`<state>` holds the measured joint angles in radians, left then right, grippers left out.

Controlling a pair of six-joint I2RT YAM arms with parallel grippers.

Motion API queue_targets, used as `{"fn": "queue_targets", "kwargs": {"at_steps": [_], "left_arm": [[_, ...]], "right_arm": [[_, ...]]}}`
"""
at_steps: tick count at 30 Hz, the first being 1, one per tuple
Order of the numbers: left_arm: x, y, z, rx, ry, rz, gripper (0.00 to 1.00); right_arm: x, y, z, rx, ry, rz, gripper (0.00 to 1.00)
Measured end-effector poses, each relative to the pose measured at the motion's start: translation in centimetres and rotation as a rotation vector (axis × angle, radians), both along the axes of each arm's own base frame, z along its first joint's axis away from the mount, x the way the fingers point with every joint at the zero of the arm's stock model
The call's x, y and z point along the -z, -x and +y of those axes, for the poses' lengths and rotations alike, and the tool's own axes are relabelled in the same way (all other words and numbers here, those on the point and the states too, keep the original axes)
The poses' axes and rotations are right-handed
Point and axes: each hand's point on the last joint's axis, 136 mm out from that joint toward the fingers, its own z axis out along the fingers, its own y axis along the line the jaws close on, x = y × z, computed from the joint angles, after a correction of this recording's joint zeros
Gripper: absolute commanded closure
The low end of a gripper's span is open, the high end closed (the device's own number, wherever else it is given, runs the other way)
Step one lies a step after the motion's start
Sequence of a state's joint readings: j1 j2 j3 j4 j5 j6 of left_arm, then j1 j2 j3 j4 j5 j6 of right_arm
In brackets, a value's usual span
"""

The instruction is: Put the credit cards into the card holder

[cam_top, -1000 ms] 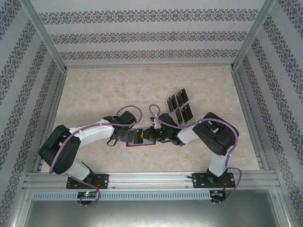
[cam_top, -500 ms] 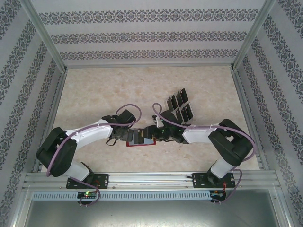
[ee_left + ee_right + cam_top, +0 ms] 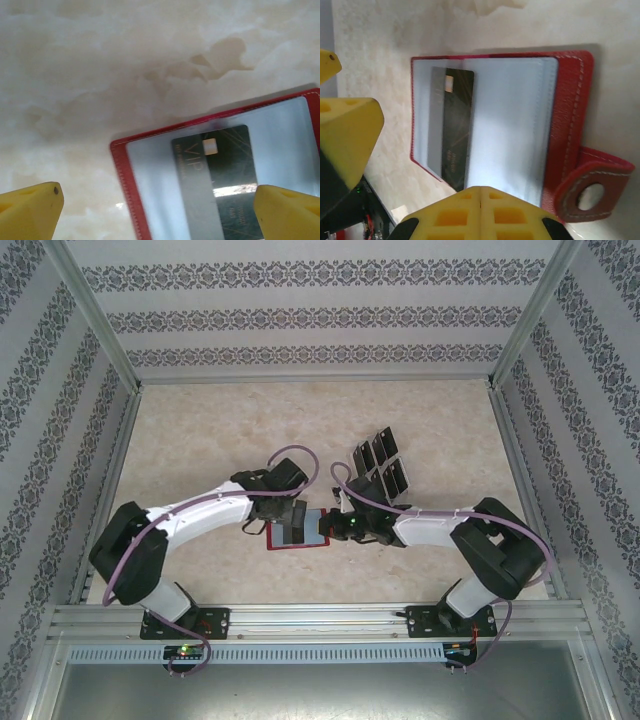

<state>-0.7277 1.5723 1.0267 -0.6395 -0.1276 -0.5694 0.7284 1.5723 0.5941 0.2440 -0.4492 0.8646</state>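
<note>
Centrally, one open wallet point(image 3: 570, 100), one card point(image 3: 455, 125) tucked inside, more cards point(image 3: 380, 465) behind, count unclear, left end effector point(image 3: 157, 210) spread apart, right end effector point(image 3: 480, 212) pressed together.

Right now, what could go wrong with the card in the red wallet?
The wallet lies open and loose, with both tools close. A bump from the open left tool or the shut right tool could slide it. The black card might then slip from its clear pocket; I can't tell how deep it sits.
</note>
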Motion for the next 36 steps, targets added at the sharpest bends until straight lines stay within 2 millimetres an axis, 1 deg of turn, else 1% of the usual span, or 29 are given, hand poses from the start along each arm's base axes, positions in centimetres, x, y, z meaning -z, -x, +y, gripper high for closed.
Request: {"fn": "queue_targets", "kwargs": {"at_steps": [3,6,18,24,28,36], "left_arm": [[1.1,0.3,-0.9,0.016,-0.016,0.027,0.02],[2.1,0.5,-1.4,0.023,-0.026,0.046,0.02],[3.4,0.1,-2.3,0.004,-0.007,0.044,0.02],[3.9,0.3,-2.0,0.003,-0.018,0.052,0.02],[3.9,0.2,-1.7,-0.003,-0.03,0.044,0.01],[4.5,0.8,-0.6,-0.01,-0.066,0.044,0.01]], "right_arm": [[1.0,0.4,-0.4,0.001,0.013,0.015,1.0],[1.4,0.5,-0.5,0.002,0.015,0.018,1.0],[2.0,0.2,-0.3,0.018,0.007,0.019,1.0],[2.0,0.0,-0.4,0.031,0.0,0.02,1.0],[2.0,0.0,-0.5,0.032,0.0,0.02,1.0],[2.1,-0.2,-0.7,0.044,-0.003,0.021,1.0]]}}
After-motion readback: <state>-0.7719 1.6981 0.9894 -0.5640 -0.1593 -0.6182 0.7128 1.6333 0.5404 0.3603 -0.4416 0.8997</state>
